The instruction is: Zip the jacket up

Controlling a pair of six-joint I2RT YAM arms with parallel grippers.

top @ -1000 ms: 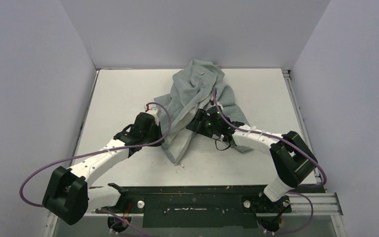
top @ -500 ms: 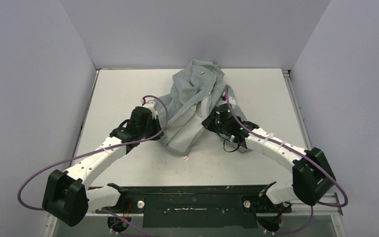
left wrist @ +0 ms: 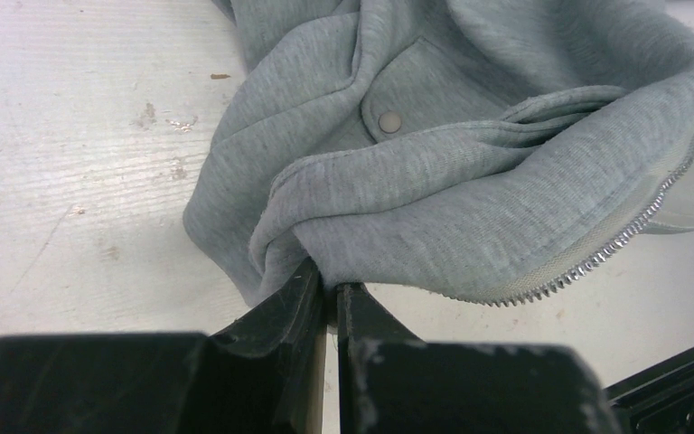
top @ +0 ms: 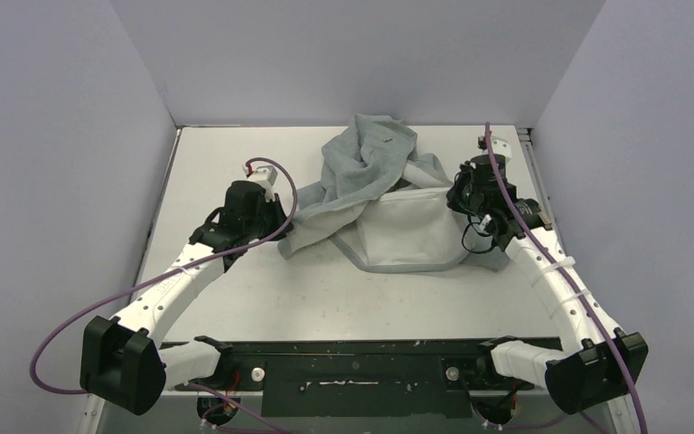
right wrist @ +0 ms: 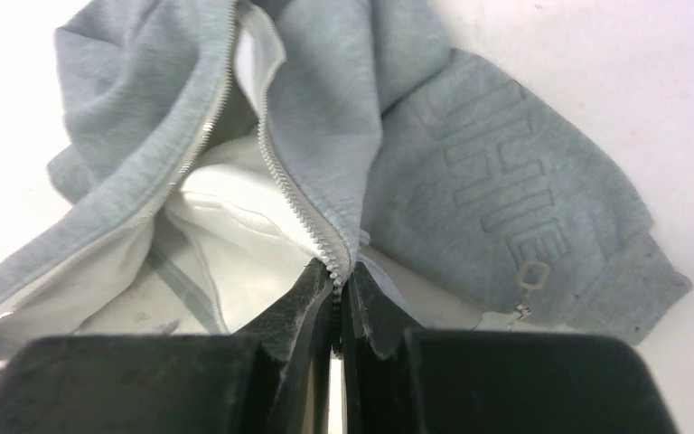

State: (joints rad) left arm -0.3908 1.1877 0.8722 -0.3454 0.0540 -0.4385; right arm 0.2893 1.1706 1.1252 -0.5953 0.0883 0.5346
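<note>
The light grey jacket [top: 370, 167] lies bunched at the back middle of the table, pulled wide so its white lining [top: 408, 228] faces up. My left gripper [top: 280, 224] is at the jacket's left edge. In the left wrist view this gripper [left wrist: 330, 287] is shut on a fold of grey fabric, with the zipper teeth [left wrist: 596, 264] running off to the right. My right gripper [top: 453, 193] is at the jacket's right edge. In the right wrist view it [right wrist: 336, 287] is shut on the toothed zipper edge [right wrist: 294, 203]. A small zipper pull [right wrist: 529, 278] lies just to the right of the fingers.
The white table [top: 235, 289] is enclosed by pale walls on three sides. A black mounting rail [top: 370, 362] runs along the near edge, and a metal track [top: 529, 145] lines the right edge. A snap button [left wrist: 389, 120] shows on the jacket.
My right gripper shut on the zipper edge and swung right and back. The left gripper drew back and to the left. The jacket spread open between them, baring the white lining.
</note>
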